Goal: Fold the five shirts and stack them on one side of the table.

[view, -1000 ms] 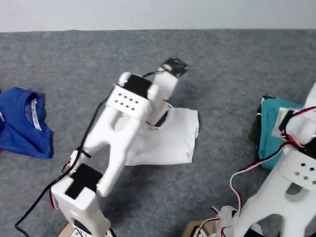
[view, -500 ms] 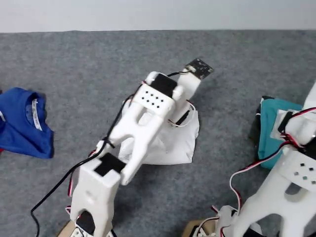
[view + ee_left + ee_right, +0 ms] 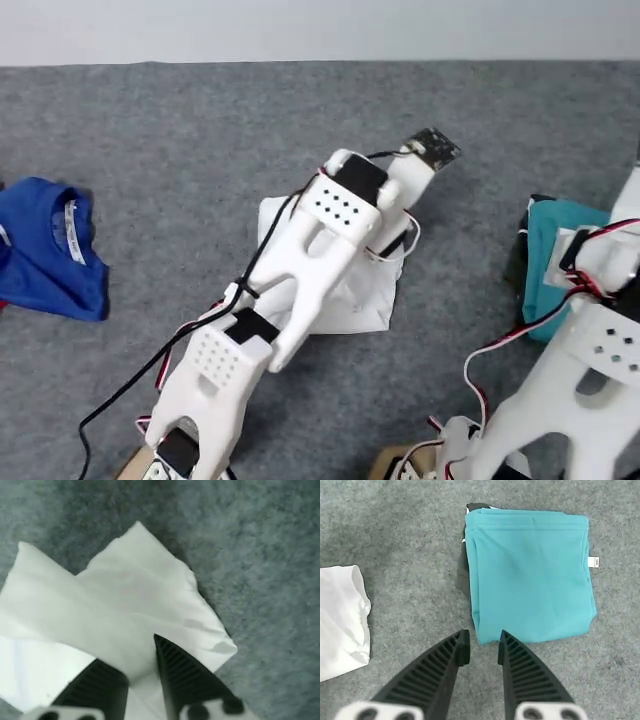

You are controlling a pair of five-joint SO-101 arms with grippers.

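Left tool (image 3: 131, 660): jaws closed onto a raised fold of the white shirt (image 3: 125, 595), cloth pinched between them. The lifted cloth runs from the jaws to a peaked corner, and bare grey surface (image 3: 260, 555) lies beyond that corner.

Left arm (image 3: 300, 260): extended on a diagonal from its base at the near edge to the middle of the surface, wrist over the white shirt (image 3: 365, 295). The shirt lies partly folded mid-surface. One corner shows on the far side of the arm, and the near hem lies flat beside the forearm.

Right tool (image 3: 483, 635): jaws slightly parted, holding nothing, poised above the near edge of the teal shirt (image 3: 530, 575).

Right arm (image 3: 590, 370): drawn in at the near right corner, over the stack.

The teal shirt is folded to a neat rectangle with square edges and lies on top of a dark garment (image 3: 462, 575), which shows along one side. The stack sits at the right side of the surface (image 3: 150, 130). A strip of bare surface separates the stack from the white shirt (image 3: 340, 620).

The blue shirt (image 3: 45, 250) lies unfolded and rumpled at the left edge, collar up, well apart from both arms. Open surface runs between it and the white shirt, and along the whole far side.
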